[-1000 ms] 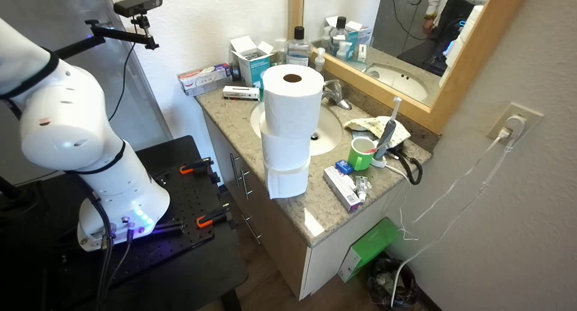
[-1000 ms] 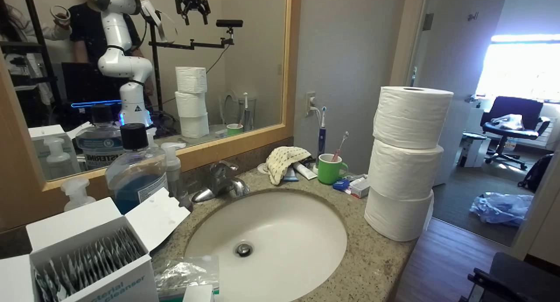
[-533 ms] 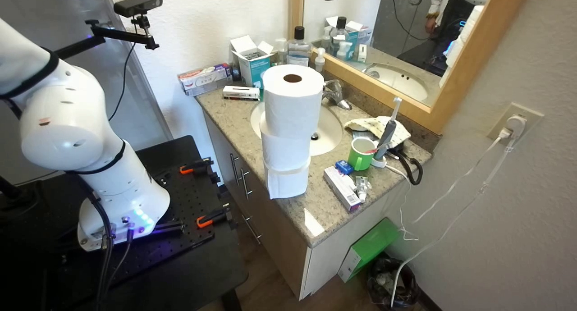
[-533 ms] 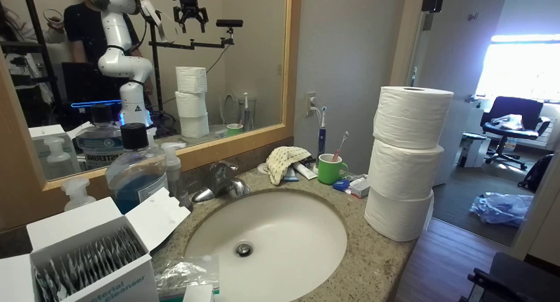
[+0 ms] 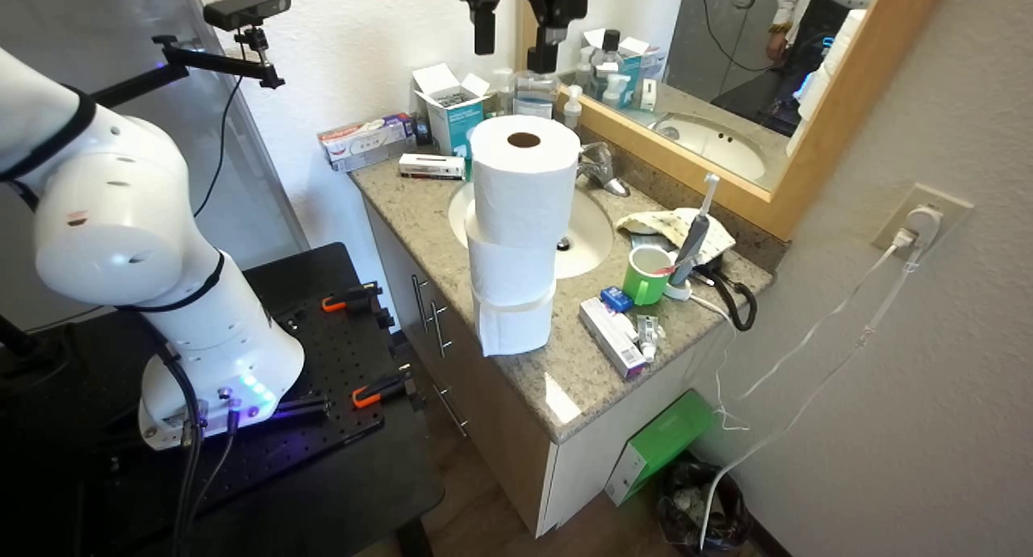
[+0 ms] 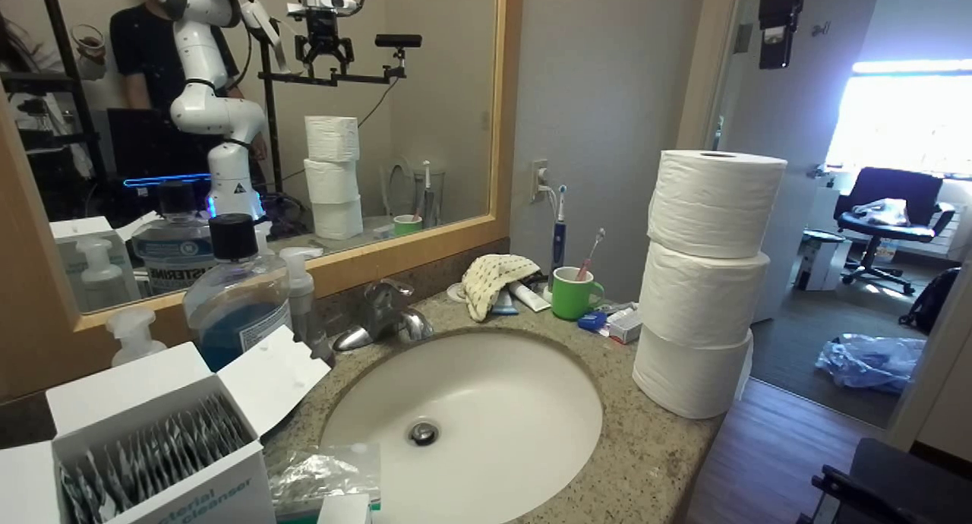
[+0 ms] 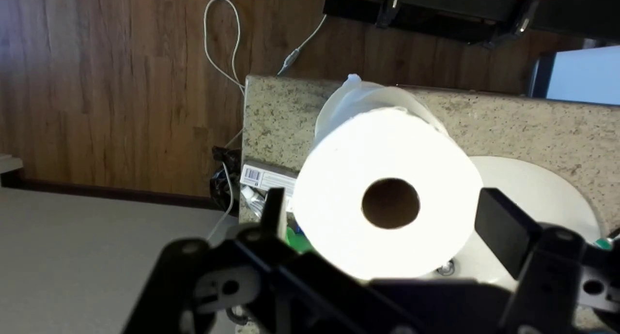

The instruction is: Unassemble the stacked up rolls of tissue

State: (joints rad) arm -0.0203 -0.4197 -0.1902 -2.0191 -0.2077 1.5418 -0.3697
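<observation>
Three white rolls of tissue stand stacked upright near the counter's front edge: the top roll, the middle roll and the bottom roll. The same column shows in an exterior view, with its top roll a little offset from the others. My gripper hangs open above the stack, apart from it. From the wrist view, the top roll with its dark core appears between the spread fingers. Nothing is held. The lower rolls are mostly hidden there.
Beside the stack are the sink and its faucet. A green cup, an electric toothbrush and a toothpaste box sit close by. At the back stands an open teal-white box. A wood-framed mirror borders the counter.
My gripper has come down into view above the stack, its mirror reflection sinking as well. The jaws remain open, and the rolls have not moved.
</observation>
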